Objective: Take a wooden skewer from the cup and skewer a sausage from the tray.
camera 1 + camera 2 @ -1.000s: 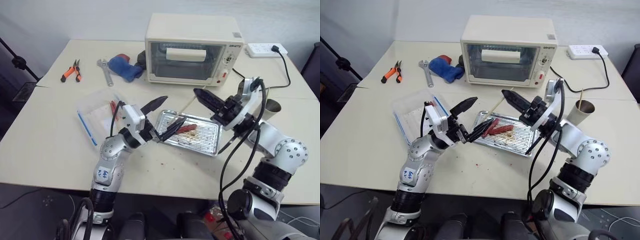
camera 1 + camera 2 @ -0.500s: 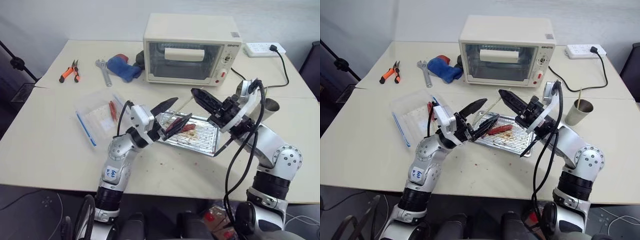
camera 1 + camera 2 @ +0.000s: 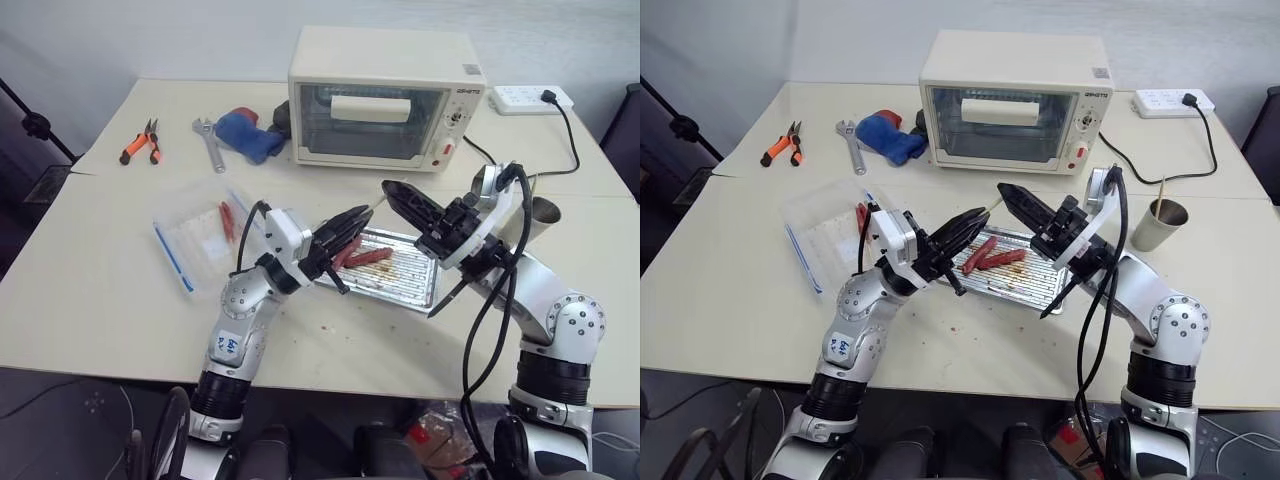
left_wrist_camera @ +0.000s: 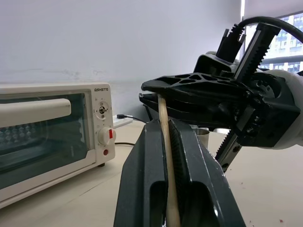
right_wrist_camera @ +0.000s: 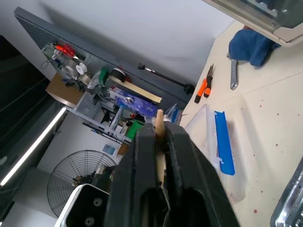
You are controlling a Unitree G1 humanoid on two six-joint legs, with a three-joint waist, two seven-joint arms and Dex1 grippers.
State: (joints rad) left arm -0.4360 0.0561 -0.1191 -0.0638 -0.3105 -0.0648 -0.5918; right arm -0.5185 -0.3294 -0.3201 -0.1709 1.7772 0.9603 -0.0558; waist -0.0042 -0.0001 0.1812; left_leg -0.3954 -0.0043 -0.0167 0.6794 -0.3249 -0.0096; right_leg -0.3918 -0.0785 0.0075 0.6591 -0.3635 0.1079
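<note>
The wooden skewer (image 4: 164, 142) is clamped between the closed jaws of the left gripper (image 3: 345, 228). In the right wrist view its end (image 5: 159, 124) also sits pinched between the nearly closed jaws of the right gripper (image 3: 400, 197), so both grippers have it at once. In the head views a pale length of it shows between the two grippers, above the far edge of the tray (image 3: 420, 281).

The tray lies at the middle of the worktop (image 3: 90, 290). The dark sausage (image 3: 979, 255) rests on its ribbed floor beside a brighter red one (image 3: 1007, 257), both toward the tray's 9 o'clock end.

From the tray, the cup (image 3: 1165, 224) stands well apart at 3 o'clock. The toaster oven (image 3: 385, 97) stands at 12 o'clock, and a clear plastic bag (image 3: 200, 243) lies at 9 o'clock.
</note>
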